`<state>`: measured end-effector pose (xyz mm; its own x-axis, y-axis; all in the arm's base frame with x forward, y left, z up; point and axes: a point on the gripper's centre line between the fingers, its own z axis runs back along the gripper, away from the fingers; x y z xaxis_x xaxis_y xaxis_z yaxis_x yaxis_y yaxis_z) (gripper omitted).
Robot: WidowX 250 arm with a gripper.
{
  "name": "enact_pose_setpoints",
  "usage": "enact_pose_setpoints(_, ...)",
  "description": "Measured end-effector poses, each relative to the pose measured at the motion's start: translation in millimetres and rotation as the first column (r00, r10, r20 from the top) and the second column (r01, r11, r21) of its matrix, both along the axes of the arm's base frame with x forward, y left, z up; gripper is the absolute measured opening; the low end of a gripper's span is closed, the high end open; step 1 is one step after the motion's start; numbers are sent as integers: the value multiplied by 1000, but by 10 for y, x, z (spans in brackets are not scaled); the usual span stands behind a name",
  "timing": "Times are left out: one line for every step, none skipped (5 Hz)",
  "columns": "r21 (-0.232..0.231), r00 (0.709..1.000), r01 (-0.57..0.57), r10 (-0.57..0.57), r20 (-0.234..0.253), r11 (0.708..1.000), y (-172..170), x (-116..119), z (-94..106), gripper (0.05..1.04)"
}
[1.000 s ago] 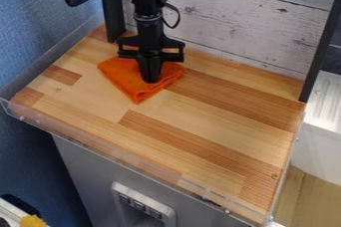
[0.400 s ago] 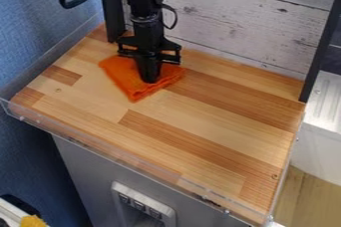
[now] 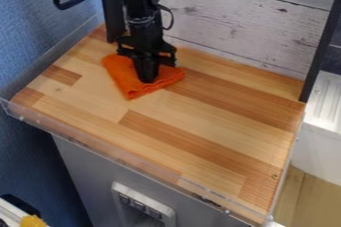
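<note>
The black gripper points down onto the orange cloth at the back left of the wooden top. Its two fingers are close together, shut on the cloth near the middle, with their tips low against the fabric. Part of the cloth behind the fingers is hidden. The cloth lies folded on the wood, one corner pointing toward the front and one side showing to the right of the fingers.
The wooden work surface has a clear plastic guard along its front. A whitewashed plank wall stands behind, with a dark post beside the arm and another at the right.
The arm above the fingers has shifted a little left and the gripper has turned slightly. The cloth has turned with it, its front corner moving left and back; the fingertips stay almost in place.
</note>
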<state>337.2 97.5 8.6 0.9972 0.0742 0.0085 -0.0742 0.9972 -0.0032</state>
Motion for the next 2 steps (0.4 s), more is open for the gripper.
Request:
enact_pose_setpoints(-6, 999, 15, -16, -46, 1000, 90, -115, 32, 237)
enact_pose_setpoints(-13, 997, 21, -21, -71, 1000, 44, -166, 133, 493)
